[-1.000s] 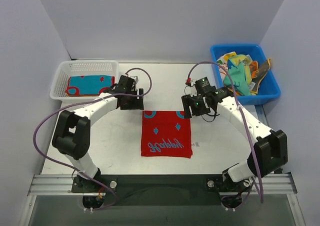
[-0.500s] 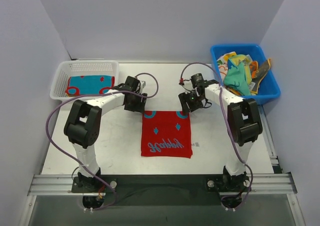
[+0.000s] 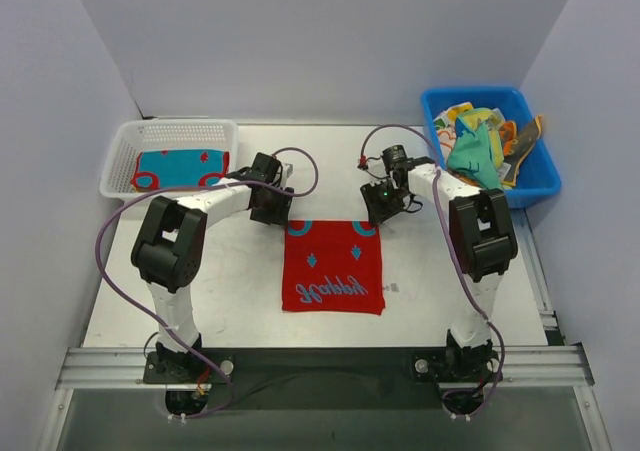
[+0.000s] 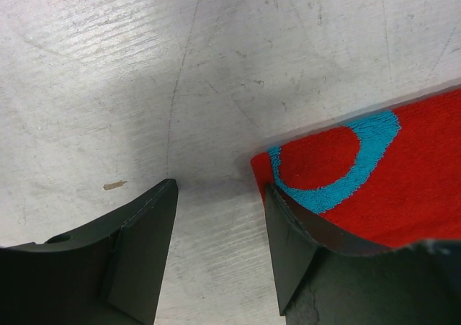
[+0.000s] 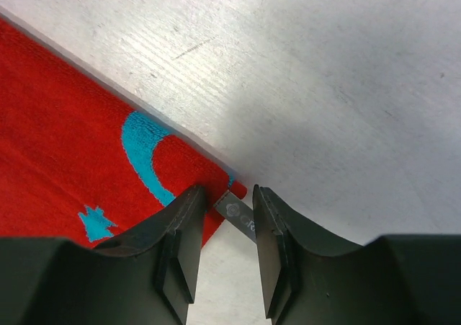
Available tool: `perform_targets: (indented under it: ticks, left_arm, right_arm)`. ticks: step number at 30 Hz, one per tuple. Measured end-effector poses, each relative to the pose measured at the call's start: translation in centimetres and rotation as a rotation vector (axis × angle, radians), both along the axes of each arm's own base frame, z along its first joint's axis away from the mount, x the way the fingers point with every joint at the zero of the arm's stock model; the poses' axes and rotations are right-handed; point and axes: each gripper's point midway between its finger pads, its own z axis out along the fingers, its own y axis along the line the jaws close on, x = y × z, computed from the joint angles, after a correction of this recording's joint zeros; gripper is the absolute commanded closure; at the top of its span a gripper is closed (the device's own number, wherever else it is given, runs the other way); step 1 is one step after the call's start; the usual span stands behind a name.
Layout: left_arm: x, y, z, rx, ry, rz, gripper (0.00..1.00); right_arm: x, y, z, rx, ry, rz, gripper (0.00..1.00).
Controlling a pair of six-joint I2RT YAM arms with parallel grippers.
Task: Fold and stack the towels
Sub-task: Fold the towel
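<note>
Red terry with turquoise print: the red towel (image 3: 333, 268) lies flat and unfolded on the table (image 3: 230, 271) between the arms, its lettering edge toward the arm bases. A second ago both arms were carried a little higher. Since then they have dropped, and each wrist now sits low at one of the towel's far corners. I read that as the reach being finished and the corner grab about to start, so the first fold is not yet made.

Your left gripper (image 4: 218, 188) has its jaws spread wide. The towel's corner lies only at the inner face of one finger, with bare table filling most of the gap. It looks offset and may need a nudge toward the cloth.

Your right gripper (image 5: 227, 192) has its jaws parted narrowly, straddling the corner's small grey label (image 5: 235, 214), with the red edge just under one finger. Neither gripper is pinching cloth yet.
</note>
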Motion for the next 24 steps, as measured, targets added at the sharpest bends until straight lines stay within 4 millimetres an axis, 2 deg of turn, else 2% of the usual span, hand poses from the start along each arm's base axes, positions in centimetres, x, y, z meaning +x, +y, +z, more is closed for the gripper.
perform_targets:
  ticks: [4,12,16,17,18,24]
  left_arm:
    - [0.0,0.0,0.0,0.007,-0.003,-0.002,0.38]
    - [0.1,0.2,-0.1,0.024,-0.010,0.001,0.39]
    - [0.1,0.3,-0.1,0.029,-0.012,0.000,0.39]
    - [0.1,0.3,-0.1,0.030,-0.012,0.000,0.38]
    - [0.1,0.4,-0.1,0.032,-0.014,0.000,0.37]
    - [0.2,0.3,0.1,0.025,-0.019,-0.009,0.25]
  right_arm:
    - [-0.5,-0.2,-0.9,-0.012,0.031,0.008,0.67]
    - [-0.9,-0.5,-1.2,-0.036,0.051,0.029,0.67]
    - [-0.9,-0.8,-1.4,-0.061,0.048,0.040,0.85]
    - [-0.8,-0.8,-1.5,-0.072,0.046,0.046,0.94]
    - [-0.7,-0.9,-1.5,-0.075,0.045,0.053,0.99]
    - [-0.7,-0.8,-1.5,-0.086,0.036,0.088,1.00]
